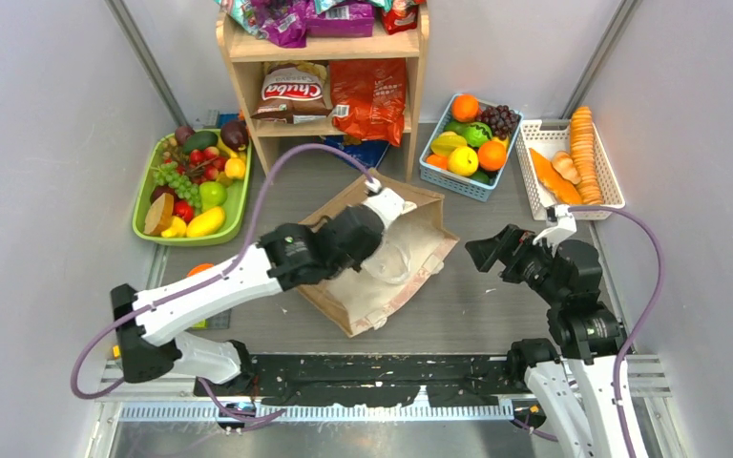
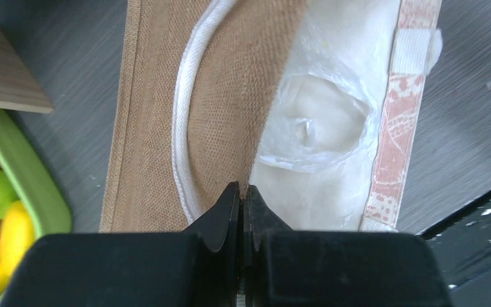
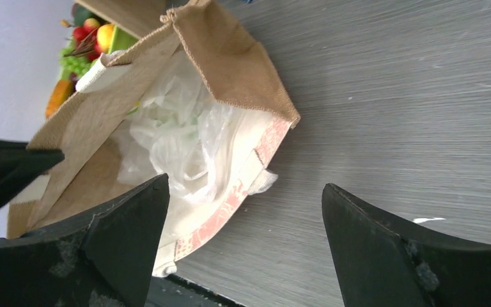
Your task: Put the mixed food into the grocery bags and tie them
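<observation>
Grey table [image 1: 496,315] is bearing a tan burlap tote [image 2: 147,128], centre frame. Left gripper [image 2: 241,192] is pinching its rim, jaws pressed together; right gripper [image 3: 244,184] is hovering, jaws spread. Lifting slowly is advisable, keeping the mouth open.

A grey brushed counter [image 1: 496,315] spreads beneath the left pincer [image 2: 243,192] and the right pincer [image 3: 244,184]. Beyond the left pincer, a light wooden shelf unit [image 1: 344,46] stands against the pale back wall [image 1: 515,48]. Plain pale side walls [image 1: 38,114] flank both pincers. Behind them, a black mat [image 1: 363,377] lines the counter's near edge. The light is soft and even.
</observation>
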### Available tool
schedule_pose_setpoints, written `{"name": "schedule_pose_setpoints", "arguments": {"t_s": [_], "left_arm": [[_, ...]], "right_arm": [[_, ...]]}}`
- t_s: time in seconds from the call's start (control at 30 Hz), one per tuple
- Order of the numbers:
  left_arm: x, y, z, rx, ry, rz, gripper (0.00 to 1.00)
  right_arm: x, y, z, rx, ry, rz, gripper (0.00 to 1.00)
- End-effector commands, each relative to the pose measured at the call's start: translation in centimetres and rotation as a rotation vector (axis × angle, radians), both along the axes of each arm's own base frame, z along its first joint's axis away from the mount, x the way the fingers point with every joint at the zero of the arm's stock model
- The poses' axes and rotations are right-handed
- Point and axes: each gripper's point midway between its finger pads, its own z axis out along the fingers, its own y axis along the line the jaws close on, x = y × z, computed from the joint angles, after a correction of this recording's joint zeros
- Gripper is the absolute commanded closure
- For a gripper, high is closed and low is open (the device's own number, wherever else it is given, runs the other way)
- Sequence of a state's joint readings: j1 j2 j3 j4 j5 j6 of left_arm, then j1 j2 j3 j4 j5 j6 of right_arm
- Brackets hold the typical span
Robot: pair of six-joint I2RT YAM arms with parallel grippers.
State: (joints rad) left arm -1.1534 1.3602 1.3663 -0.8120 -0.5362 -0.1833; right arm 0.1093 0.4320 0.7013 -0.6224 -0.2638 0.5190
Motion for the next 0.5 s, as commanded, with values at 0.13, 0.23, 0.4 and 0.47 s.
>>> {"name": "schedule_pose_setpoints", "arguments": {"t_s": [0.13,0.23,0.4,0.47], "left_arm": [[0.3,-0.3,2.9,-0.323,0.134,-0.065,1.0],[0.6,-0.2,3.1,-0.401,0.177,-0.066,1.0],[0.9,-0.1,3.7,-0.522,0.234,-0.077,1.0],[1.2,0.3,3.9,-0.533,0.224,-0.069,1.0]], "right_arm": [[1.4,4.0,1.4,0.141,-0.046,0.145,0.06],[2.2,4.5,0.3,0.097,-0.009,0.139,0.05],[3.1,7.0,-3.1,0.113,0.119,0.115,0.07],[3.1,8.0,-4.5,0.14,0.152,0.096,0.13]]}}
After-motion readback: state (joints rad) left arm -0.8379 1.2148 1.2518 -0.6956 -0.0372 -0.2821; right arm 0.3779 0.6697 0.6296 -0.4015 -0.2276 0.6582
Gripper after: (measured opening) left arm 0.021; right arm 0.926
